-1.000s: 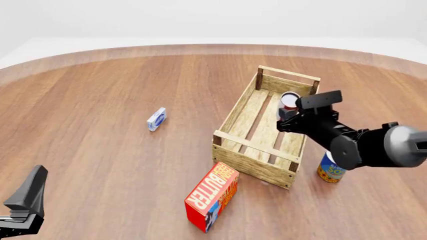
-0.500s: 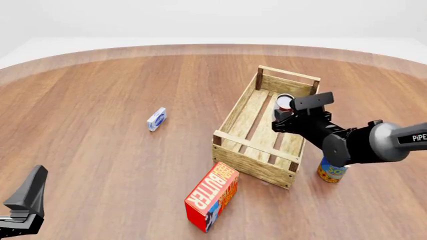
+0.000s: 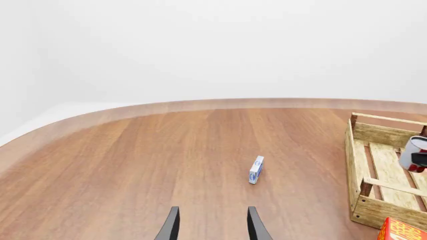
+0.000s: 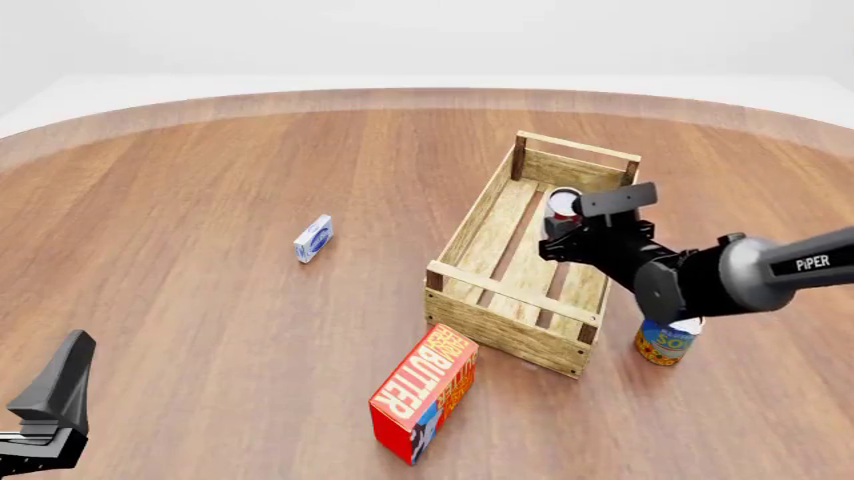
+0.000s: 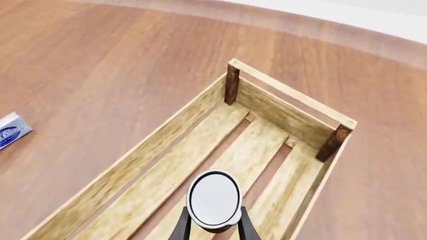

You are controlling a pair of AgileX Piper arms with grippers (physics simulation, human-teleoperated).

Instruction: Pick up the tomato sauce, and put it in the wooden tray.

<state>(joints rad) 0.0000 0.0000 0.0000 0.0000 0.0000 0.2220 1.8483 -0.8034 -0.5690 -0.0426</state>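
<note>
1. Since a second ago the right hand [image 4: 566, 232] has shifted a little toward the left and farther over the wooden tray [image 4: 497, 236], carrying the tomato sauce [image 4: 566, 204] with it; left arm and loose items unchanged.
2. Right hand: fingers [image 5: 181, 228] clamped on either side of the tomato sauce [image 5: 213, 200], silvery top facing the wrist camera.
3. Tomato sauce is above the tray's slatted floor [image 5: 251, 150], roughly mid-length toward the far end, inside the side walls. Whether it touches the slats cannot be told.
4. From the left wrist view the can [image 3: 414, 153] shows at the frame edge, over the tray [image 3: 365, 177].
5. Left hand [image 3: 211, 227]: fingers parted, nothing between them, low at the near left of the surface [image 4: 200, 180]; well apart from everything.
6. Small blue and white box [image 4: 312, 238] lies alone, left of the tray.
7. Red butter box [image 4: 426, 392] sits just beside the tray's near corner.
8. Blue and yellow can [image 4: 663, 340] stands upright just beside the tray's right wall, partly hidden behind the right arm.
</note>
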